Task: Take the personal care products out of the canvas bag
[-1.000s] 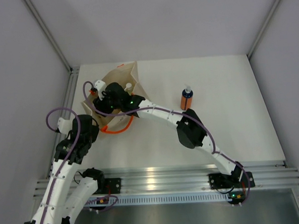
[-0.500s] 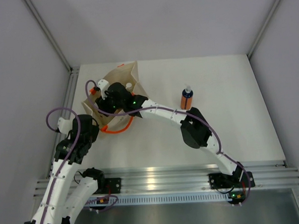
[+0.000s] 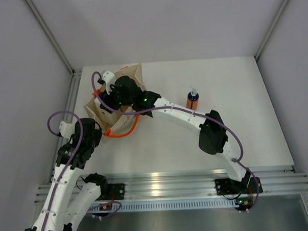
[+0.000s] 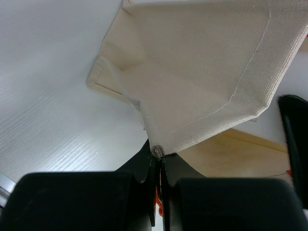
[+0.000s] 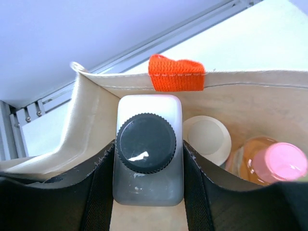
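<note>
The beige canvas bag [image 3: 128, 81] stands at the table's back left, its orange handle [image 3: 121, 132] on the table. My left gripper [image 4: 159, 161] is shut on the bag's edge [image 4: 202, 86]. My right gripper [image 5: 148, 163] reaches into the bag from above and is shut on the white bottle with a dark cap [image 5: 147, 144]. Beside it inside the bag are a white cap [image 5: 206, 138] and the peach bottle with a pink cap [image 5: 284, 162]. The orange bottle with a dark-blue top [image 3: 192, 102] stands on the table, right of the bag. The cream squat bottle is not visible.
An orange handle loop [image 5: 176, 73] is sewn to the bag's far rim. A metal rail [image 3: 167, 184] runs along the table's near edge, and grey walls close in the left, back and right.
My right gripper has risen and moved toward the back of the bag with the white bottle in it. The left arm has not moved.
</note>
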Controlling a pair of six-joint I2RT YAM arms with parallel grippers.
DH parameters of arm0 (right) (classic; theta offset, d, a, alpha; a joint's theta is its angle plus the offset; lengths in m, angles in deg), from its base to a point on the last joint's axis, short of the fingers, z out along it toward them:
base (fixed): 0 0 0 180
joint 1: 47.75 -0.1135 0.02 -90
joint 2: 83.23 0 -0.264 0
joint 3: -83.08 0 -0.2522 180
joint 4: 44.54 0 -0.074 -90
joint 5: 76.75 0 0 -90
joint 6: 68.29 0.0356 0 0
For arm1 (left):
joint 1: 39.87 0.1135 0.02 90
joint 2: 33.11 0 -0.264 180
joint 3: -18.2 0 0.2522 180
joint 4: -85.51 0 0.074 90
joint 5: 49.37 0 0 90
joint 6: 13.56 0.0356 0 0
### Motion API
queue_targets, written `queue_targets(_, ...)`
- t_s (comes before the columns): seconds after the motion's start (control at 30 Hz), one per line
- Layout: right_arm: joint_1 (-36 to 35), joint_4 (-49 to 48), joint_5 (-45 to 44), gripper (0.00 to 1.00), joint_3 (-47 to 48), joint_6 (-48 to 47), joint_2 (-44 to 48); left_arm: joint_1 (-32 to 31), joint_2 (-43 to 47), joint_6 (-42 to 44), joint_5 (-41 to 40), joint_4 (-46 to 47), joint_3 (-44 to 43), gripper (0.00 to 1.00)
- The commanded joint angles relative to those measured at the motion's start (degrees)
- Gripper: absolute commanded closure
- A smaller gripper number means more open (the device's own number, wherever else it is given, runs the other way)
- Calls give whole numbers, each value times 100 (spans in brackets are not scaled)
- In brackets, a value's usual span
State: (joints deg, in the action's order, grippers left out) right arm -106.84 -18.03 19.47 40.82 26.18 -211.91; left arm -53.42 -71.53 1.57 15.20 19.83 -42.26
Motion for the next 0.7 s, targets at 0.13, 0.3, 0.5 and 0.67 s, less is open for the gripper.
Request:
queue_targets(0.13,-68,-748,-112,100,91,-192,1591,9,9,8,-199,-11,-76,100)
queue_targets(0.3,-67,-607,-173,100,65,-350,2048,9,18,-80,-243,-2,-85,100)
queue_targets(0.5,-68,-397,-463,100,-6,-420,2619,9,62,-107,-419,-107,-182,100)
queue_targets(0.67,-15,-195,-911,100,-67,-693,3173,9,80,-142,-761,-239,-384,99)
